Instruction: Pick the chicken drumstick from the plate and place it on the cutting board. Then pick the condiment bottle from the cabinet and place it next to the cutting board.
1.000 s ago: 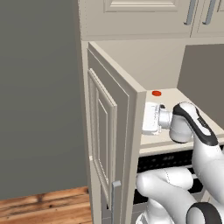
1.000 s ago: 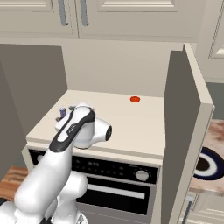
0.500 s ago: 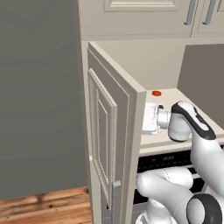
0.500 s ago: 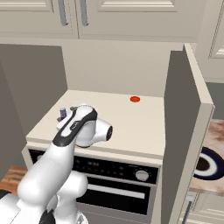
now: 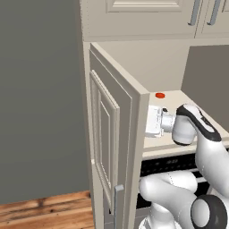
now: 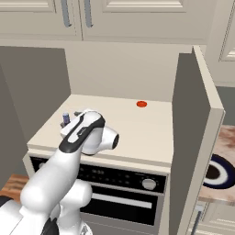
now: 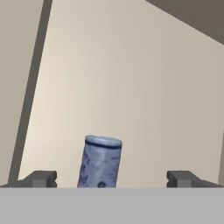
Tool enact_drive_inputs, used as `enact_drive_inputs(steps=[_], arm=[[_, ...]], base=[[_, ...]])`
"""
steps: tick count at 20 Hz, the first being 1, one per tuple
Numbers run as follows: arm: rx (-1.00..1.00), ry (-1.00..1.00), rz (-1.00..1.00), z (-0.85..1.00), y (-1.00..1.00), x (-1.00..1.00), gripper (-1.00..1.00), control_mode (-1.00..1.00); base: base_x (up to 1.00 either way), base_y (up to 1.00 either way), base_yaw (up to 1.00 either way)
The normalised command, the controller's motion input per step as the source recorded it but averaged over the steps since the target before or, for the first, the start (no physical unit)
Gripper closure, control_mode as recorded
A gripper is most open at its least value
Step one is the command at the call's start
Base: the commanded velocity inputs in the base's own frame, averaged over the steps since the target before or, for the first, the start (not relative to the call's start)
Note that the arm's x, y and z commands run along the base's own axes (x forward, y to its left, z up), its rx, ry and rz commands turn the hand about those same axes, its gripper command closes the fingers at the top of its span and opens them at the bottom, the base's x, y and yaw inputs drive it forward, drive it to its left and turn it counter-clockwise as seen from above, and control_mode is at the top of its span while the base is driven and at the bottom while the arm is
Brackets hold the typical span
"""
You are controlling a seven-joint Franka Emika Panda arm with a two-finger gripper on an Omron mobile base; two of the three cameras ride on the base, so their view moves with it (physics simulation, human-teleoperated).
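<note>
- Gripper [image 7: 112, 179] stood spread wide and empty, its tips either side of the condiment bottle's [image 7: 100, 161] blue-grey cap.
- You had the bottle near the left front of the cabinet [image 6: 137, 131] shelf.
- The open cabinet door [image 5: 114, 147] stood left of the hand in your left base view.
- A small red disc [image 6: 142, 104] sat well behind, and the plate [image 6: 219, 170] lay far right.

condiment bottle [image 7: 100, 162] body cut off below cap; plate [image 6: 219, 171] cropped at edge
</note>
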Motion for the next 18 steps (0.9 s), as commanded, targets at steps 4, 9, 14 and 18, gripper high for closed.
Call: enact_drive_inputs(steps=[4,9,14,18], arm=[[0.03,0.00,0.00,0.00,0.00,0.00,-1.00,-1.00],[0.03,0.00,0.00,0.00,0.08,0.00,-1.00,-1.00],[0.01,0.00,0.00,0.00,0.15,0.00,-1.00,-1.00],[0.00,0.00,0.00,0.00,0.16,0.00,-1.00,-1.00]], base=[[0.00,0.00,0.00],[0.00,0.00,0.00],[0.00,0.00,0.00],[0.00,0.00,0.00]])
